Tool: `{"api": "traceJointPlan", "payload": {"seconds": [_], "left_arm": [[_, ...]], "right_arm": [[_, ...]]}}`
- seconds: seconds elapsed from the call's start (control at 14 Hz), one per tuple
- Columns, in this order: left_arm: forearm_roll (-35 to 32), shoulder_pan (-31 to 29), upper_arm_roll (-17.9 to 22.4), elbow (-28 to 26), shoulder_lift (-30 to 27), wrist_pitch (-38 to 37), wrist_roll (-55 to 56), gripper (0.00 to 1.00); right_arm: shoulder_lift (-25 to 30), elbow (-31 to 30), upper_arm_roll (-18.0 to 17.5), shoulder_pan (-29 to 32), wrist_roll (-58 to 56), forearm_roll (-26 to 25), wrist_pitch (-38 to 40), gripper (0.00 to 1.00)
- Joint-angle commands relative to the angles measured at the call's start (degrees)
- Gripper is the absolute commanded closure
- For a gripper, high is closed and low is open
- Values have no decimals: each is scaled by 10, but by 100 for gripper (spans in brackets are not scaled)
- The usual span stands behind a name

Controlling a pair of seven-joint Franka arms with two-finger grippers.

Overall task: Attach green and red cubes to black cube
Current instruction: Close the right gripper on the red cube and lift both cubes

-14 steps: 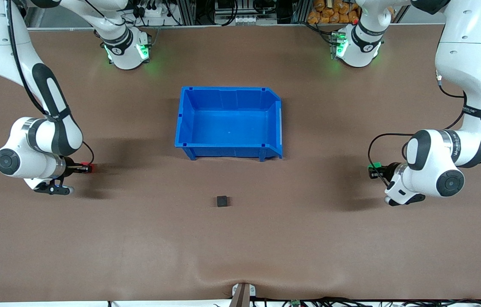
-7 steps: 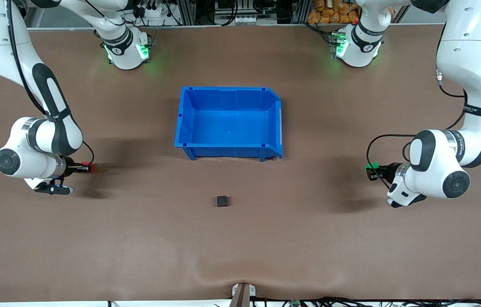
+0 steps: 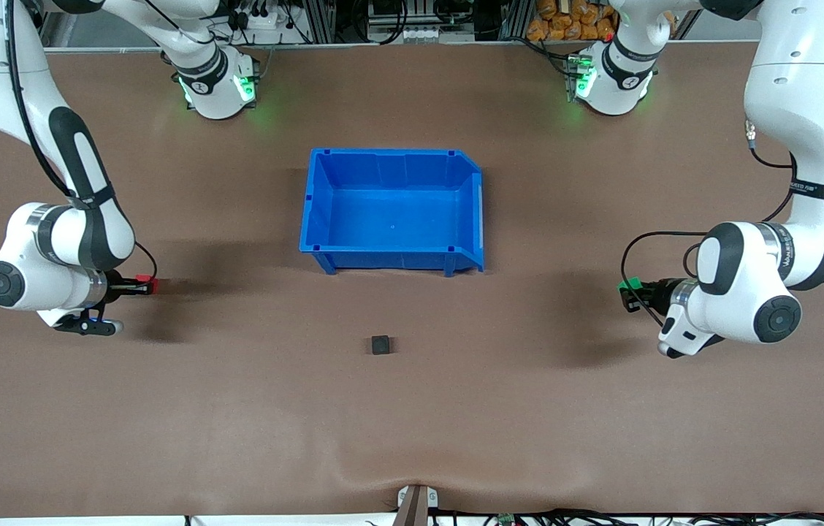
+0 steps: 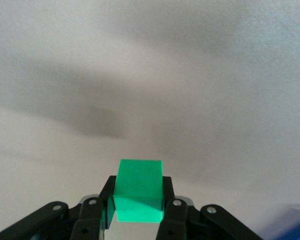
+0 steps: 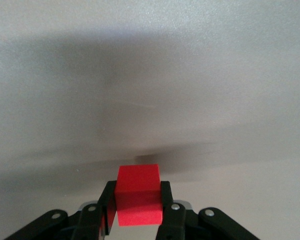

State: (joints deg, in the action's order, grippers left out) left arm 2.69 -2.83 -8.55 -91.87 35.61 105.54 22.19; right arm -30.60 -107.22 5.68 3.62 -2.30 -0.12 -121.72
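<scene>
A small black cube sits on the brown table, nearer the front camera than the blue bin. My left gripper hangs above the table toward the left arm's end, shut on the green cube. The left wrist view shows that green cube clamped between both fingers of the left gripper. Above the table toward the right arm's end, my right gripper is shut on the red cube. In the right wrist view the red cube fills the gap of the right gripper.
An empty blue bin stands mid-table, farther from the front camera than the black cube. Both arm bases with green lights stand along the table's top edge. A shallow ridge in the table cover lies near the front edge.
The left gripper has drifted with the green cube a little toward the table's middle. The right gripper has stayed nearly in place and has closed on the red cube.
</scene>
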Motion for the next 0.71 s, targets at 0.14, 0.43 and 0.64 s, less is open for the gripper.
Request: {"api": "traceJointPlan", "payload": {"seconds": [0.14,0.43,0.64], "left_arm": [[16,12,-14,15,-5,-22,61,83],[25,36,-33,30,1,-22,154,83],[36,75,-33,34,13,-20,219,84]], "right_arm": [[5,33,-5,0,42,-1,60,100],[8,43,-5,-9,95,31,95,100],[7,58,-5,-11,130,64,133,100]]}}
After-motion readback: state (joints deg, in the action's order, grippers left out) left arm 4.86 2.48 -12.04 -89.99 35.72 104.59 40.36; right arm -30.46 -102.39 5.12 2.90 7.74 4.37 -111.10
